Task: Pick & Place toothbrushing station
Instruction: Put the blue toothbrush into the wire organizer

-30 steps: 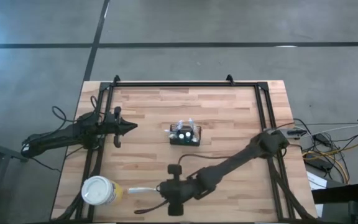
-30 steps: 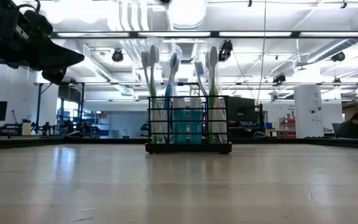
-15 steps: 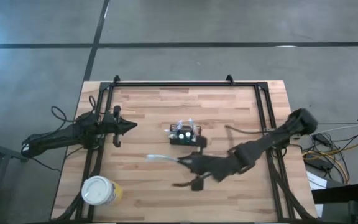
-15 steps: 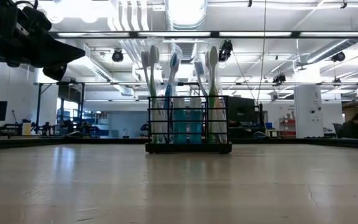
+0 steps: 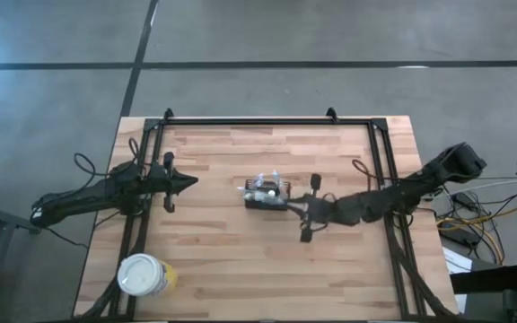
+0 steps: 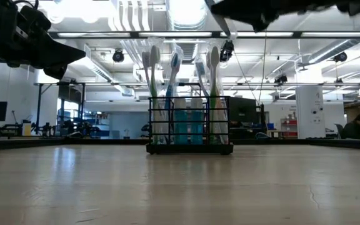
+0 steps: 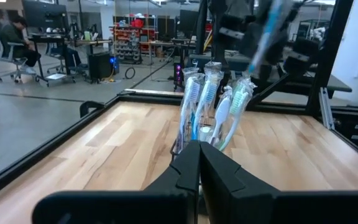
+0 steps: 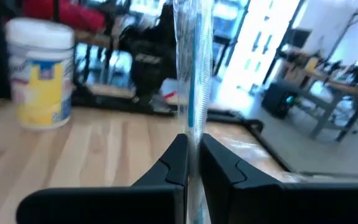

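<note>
The toothbrushing station (image 5: 266, 195), a small black mesh caddy, stands on its base at the table's middle with several toothbrushes upright in it. It also shows in the low view (image 6: 189, 125) and the left wrist view (image 7: 207, 121). My right gripper (image 5: 293, 208) is just right of the caddy, raised above the table and shut on a clear-wrapped blue toothbrush (image 8: 192, 74). My left gripper (image 5: 187, 182) is shut and empty, left of the caddy. My right gripper pinches the wrapped toothbrush between its two fingers, partway along its length (image 8: 193, 134). The fingers come about level from the table's right side and lie across it. The toothbrush is lifted clear; in the left wrist view it (image 7: 267, 31) stands tilted above the caddy's brushes.
A round white tub with a yellow label (image 5: 144, 275) stands at the near left corner and also shows in the right wrist view (image 8: 41, 73). A black frame (image 5: 267, 121) runs along the table's far and side edges.
My right gripper has gone from beside the white tub toward the table's far right, up off the table, to the caddy's right side. It carries the toothbrush, which lay flat near the tub and is now lifted and stands up in the hold.
</note>
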`<state>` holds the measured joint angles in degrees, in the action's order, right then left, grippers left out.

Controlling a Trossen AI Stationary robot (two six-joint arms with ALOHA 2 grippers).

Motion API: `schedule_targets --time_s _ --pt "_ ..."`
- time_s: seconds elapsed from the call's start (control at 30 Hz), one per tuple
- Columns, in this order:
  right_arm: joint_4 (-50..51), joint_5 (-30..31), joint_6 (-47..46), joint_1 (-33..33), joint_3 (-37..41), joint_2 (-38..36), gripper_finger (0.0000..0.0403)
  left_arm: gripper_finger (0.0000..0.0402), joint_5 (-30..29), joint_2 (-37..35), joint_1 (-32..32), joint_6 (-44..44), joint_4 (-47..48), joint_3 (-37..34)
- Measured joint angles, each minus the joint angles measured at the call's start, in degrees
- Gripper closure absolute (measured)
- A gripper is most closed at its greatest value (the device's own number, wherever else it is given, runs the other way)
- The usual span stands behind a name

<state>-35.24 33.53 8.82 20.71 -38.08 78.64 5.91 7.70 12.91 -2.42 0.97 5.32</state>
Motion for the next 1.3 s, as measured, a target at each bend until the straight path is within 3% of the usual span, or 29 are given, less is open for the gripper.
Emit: schedule_targets --time_s 0.3,0.57,0.7,0.83,1.13,1.3 --pt "-27.36 -4.89 0.44 -2.45 15.96 0.88 0.0385 0.0388 0.56 0.0 0.0 2.29 -1.6 0.0" --pt "-42.34 -5.11 10.99 -2.73 22.66 2.89 0.0385 0.0388 -3.73 0.0 0.0 -1.09 -9.98 0.0" --pt "-44.04 -5.22 16.36 -5.19 24.32 1.11 0.0385 0.0382 -4.5 2.17 0.0 -0.64 -9.78 2.35" --pt "-43.6 -9.17 15.64 -9.6 25.32 -0.95 0.0384 0.0356 -4.55 9.36 0.0 -1.72 -9.99 7.47" --pt "-38.86 -31.37 8.19 -21.87 22.9 -2.73 0.0383 0.0254 -4.89 34.15 0.0 5.61 -17.58 23.24" --pt "-36.02 -33.45 6.36 -22.5 20.03 -0.47 0.0383 0.0208 1.11 45.89 0.0 8.42 -17.27 32.25"
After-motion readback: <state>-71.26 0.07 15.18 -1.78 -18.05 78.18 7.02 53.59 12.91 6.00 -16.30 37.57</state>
